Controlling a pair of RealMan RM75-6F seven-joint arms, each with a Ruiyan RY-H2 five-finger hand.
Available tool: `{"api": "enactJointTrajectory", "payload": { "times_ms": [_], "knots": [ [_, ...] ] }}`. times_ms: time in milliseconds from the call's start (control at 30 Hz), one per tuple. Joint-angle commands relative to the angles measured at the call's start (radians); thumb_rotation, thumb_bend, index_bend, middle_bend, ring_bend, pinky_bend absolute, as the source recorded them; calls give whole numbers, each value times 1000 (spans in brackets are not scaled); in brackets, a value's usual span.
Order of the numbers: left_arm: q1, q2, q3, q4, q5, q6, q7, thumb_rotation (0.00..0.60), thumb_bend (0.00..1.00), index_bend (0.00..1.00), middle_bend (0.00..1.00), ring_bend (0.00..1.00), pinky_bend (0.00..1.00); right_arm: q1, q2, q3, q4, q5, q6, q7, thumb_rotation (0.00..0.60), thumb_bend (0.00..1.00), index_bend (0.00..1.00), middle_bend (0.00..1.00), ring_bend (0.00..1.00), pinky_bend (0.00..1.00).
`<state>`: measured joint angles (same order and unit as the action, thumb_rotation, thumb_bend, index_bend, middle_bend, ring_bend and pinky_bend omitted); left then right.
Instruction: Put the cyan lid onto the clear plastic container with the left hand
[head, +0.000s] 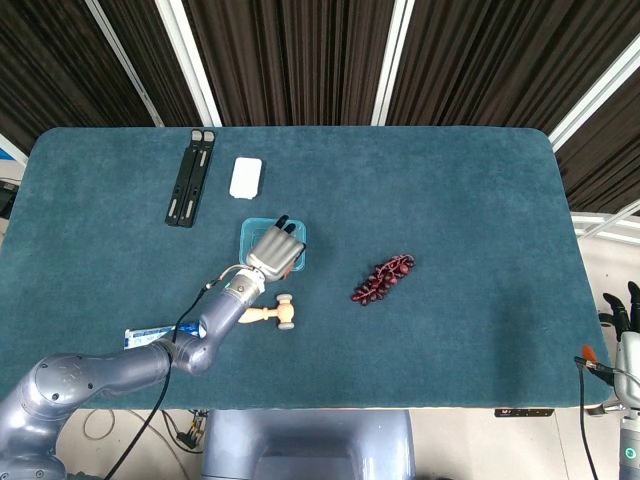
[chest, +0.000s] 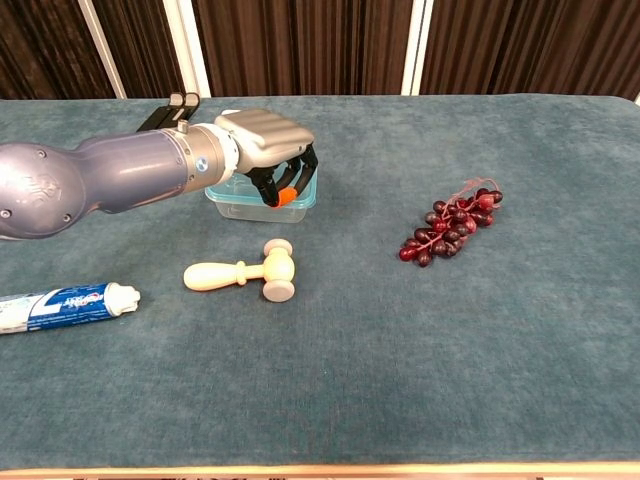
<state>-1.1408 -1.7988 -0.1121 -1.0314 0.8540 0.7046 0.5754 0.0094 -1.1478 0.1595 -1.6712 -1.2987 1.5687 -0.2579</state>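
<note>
The robot's grey left hand (chest: 262, 142) covers most of the cyan lid (head: 254, 232) on the clear plastic container (chest: 240, 203), so whether it is seated cannot be told. The right hand (head: 620, 312) is cut by the head view's right edge; its fingers stand apart. The blue-and-white toothpaste tube (chest: 62, 305) runs off the chest view's left edge

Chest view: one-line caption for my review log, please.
Left hand rests over the cyan lid on the clear plastic container; wooden mallet and grapes lie nearby.
</note>
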Motion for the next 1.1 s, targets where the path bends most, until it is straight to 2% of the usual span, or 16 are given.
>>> {"api": "enactJointTrajectory", "payload": {
  "times_ms": [33, 267, 367, 433, 567, 667, 833, 933, 1100],
  "knots": [
    [2, 3, -9, -6, 12, 9, -10, 600, 529, 682, 602, 196, 111, 0, 0, 0, 0, 0, 1, -1, 600, 291, 185, 40, 29, 0],
    [8, 80, -82, -111, 49, 84, -60, 600, 528, 670, 588, 196, 111, 0, -1, 0, 2, -2, 3, -3, 600, 291, 184, 40, 29, 0],
    [22, 142, -108, -197, 62, 119, -77, 600, 528, 577, 519, 185, 110, 0, -3, 0, 4, -4, 5, -4, 600, 291, 184, 40, 29, 0],
    [39, 189, -120, -256, 71, 148, -85, 600, 518, 475, 432, 151, 104, 0, -3, 0, 4, -6, 6, -4, 600, 291, 185, 40, 29, 0],
    [88, 298, -122, -380, 65, 207, -76, 600, 495, 335, 273, 68, 98, 0, -4, -2, 6, -10, 7, -5, 600, 290, 184, 40, 29, 0],
    [150, 399, -98, -484, 64, 288, -39, 600, 471, 266, 188, 35, 100, 0, -5, -3, 10, -16, 12, -9, 600, 291, 184, 40, 29, 0],
    [290, 527, -38, -622, 105, 467, -29, 600, 456, 226, 137, 34, 105, 0, -8, -6, 18, -27, 18, -16, 600, 291, 184, 40, 28, 0],
    [400, 588, 18, -658, 170, 557, -105, 600, 433, 205, 113, 27, 106, 1, -7, -10, 24, -41, 22, -19, 600, 292, 185, 40, 25, 0],
    [552, 645, 92, -645, 224, 647, -247, 600, 392, 172, 86, 21, 150, 2, -4, -19, 35, -62, 22, -24, 600, 291, 185, 40, 20, 0]
  ]
}}
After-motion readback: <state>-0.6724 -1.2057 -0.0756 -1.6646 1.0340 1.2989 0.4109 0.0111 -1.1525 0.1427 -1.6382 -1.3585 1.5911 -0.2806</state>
